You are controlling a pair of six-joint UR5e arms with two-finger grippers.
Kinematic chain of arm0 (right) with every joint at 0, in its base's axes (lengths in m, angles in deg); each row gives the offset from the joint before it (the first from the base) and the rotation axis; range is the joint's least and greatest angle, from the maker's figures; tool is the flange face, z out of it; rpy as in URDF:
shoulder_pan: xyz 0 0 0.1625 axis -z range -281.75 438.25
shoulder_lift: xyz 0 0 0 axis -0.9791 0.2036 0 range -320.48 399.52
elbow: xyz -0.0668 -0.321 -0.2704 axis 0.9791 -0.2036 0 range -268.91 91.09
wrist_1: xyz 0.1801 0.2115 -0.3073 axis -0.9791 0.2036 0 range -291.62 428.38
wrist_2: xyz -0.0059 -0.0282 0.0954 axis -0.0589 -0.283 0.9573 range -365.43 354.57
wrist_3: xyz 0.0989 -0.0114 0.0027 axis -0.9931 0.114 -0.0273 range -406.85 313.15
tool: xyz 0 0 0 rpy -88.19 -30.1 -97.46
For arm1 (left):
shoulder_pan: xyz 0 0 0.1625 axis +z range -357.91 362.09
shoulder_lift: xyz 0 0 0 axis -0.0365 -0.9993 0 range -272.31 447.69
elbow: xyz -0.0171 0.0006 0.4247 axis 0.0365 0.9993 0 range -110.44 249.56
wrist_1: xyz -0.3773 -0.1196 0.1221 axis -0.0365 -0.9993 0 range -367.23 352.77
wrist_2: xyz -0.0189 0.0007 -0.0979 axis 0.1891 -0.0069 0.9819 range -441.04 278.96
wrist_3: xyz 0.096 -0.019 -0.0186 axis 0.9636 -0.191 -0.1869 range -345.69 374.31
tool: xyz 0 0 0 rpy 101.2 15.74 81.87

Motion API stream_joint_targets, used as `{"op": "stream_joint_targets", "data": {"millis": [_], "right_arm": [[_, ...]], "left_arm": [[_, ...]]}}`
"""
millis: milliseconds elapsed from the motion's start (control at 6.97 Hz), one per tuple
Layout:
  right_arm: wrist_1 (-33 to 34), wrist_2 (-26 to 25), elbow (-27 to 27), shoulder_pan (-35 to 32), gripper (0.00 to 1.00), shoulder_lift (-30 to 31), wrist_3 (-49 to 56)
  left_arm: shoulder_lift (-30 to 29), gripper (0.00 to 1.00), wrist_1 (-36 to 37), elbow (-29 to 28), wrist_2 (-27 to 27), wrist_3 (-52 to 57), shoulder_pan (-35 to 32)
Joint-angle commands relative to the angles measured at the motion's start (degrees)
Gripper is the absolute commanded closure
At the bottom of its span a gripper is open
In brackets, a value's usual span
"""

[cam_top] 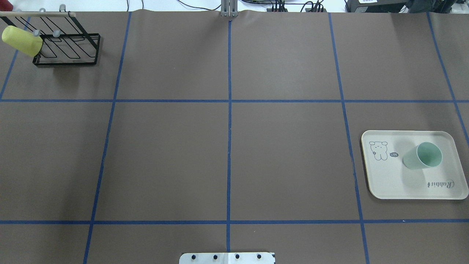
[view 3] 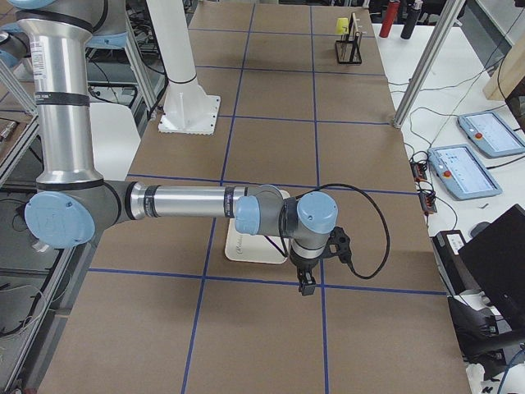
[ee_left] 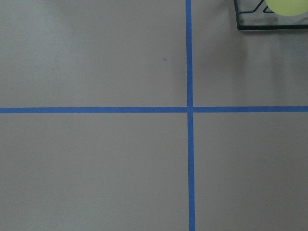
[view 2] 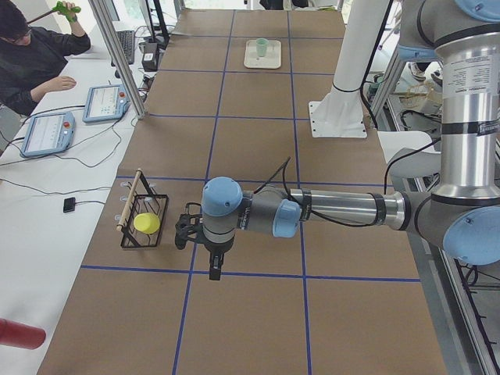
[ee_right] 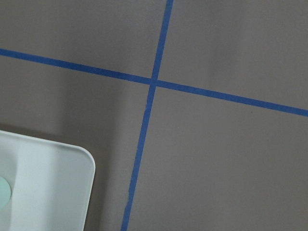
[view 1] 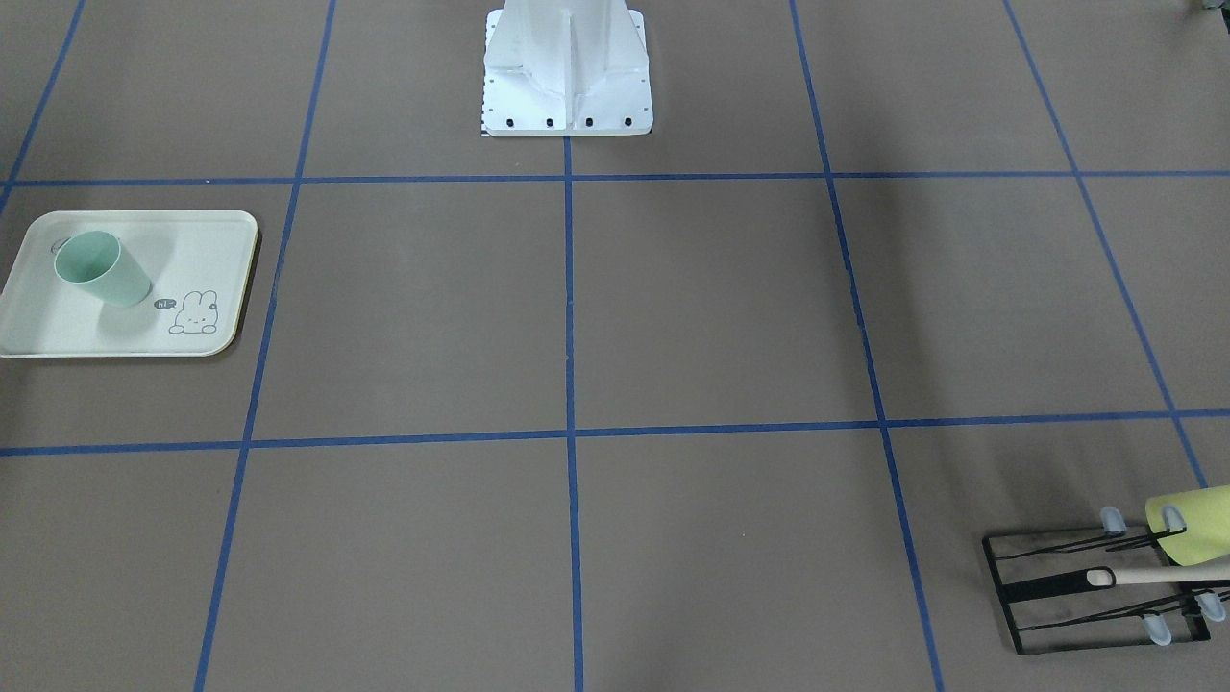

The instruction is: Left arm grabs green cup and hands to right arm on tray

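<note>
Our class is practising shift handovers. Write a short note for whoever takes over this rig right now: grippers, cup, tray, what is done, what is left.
Left gripper: hangs over bare table near the rack. It carries no cup. It shows only in a side view, so I cannot tell whether it is open or shut.
Right gripper: hangs by a corner of the tray. It carries no cup, and I cannot tell its state either.
Green cup: upright on the tray, on the robot's right.
Done: the cup appears delivered.
Left: seemingly nothing.
</note>
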Motion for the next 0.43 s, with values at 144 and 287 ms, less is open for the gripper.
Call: {"op": "stream_joint_targets", "data": {"millis": [144, 287], "right_arm": [[-2.09, 0.35, -0.45, 0.13, 0.00, -0.09, -3.57], [-2.09, 1.22, -0.36, 0.13, 0.00, -0.44, -3.58]], "left_arm": [[-0.09, 0.00, 0.09, 0.29, 0.06, -0.19, 0.33], [-0.17, 0.00, 0.18, 0.38, 0.06, -0.19, 0.33]]}}
